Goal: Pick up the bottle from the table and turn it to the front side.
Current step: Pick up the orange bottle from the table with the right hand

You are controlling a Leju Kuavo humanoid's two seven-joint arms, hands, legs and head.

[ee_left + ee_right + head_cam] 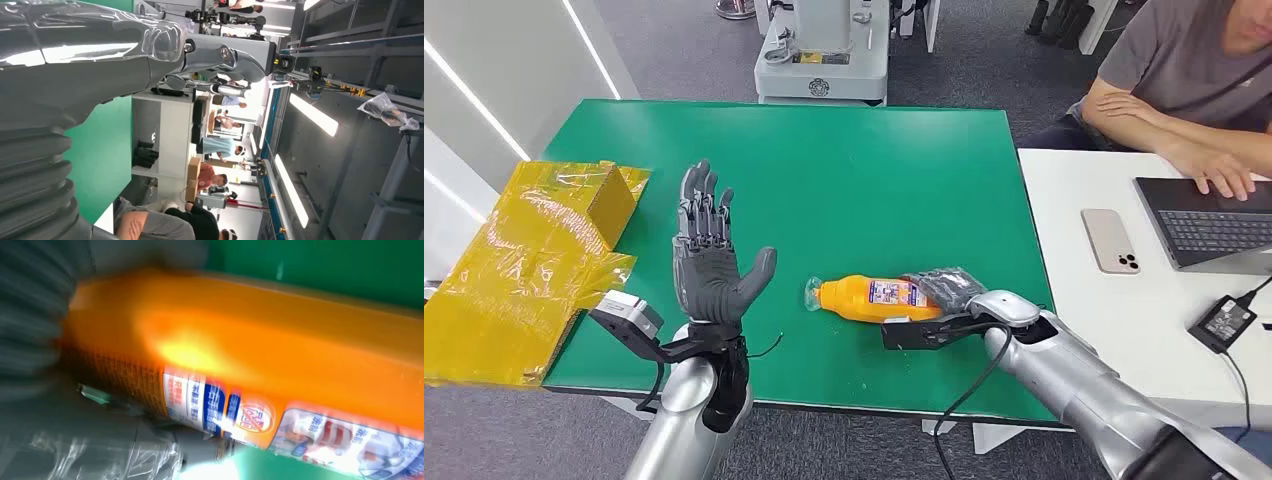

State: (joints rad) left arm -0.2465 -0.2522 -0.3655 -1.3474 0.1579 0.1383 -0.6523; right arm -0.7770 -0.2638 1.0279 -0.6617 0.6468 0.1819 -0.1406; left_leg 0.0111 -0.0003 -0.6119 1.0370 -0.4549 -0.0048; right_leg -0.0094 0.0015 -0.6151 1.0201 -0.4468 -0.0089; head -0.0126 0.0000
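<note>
While lying flat, bottle (879,298) meets right hand (951,288).

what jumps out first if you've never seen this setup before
The orange bottle lying on its side near the front of the green table, with the right robot hand closed around its base. Next, the left robot hand raised upright with fingers spread, left of the bottle. Crinkled yellow wrapping overhangs the table's left edge.

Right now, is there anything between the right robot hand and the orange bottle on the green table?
Nothing visible stands between them. The right robot hand is already at the base end of the orange bottle, which lies on its side on the green table. The left robot hand is raised apart from the bottle.
</note>
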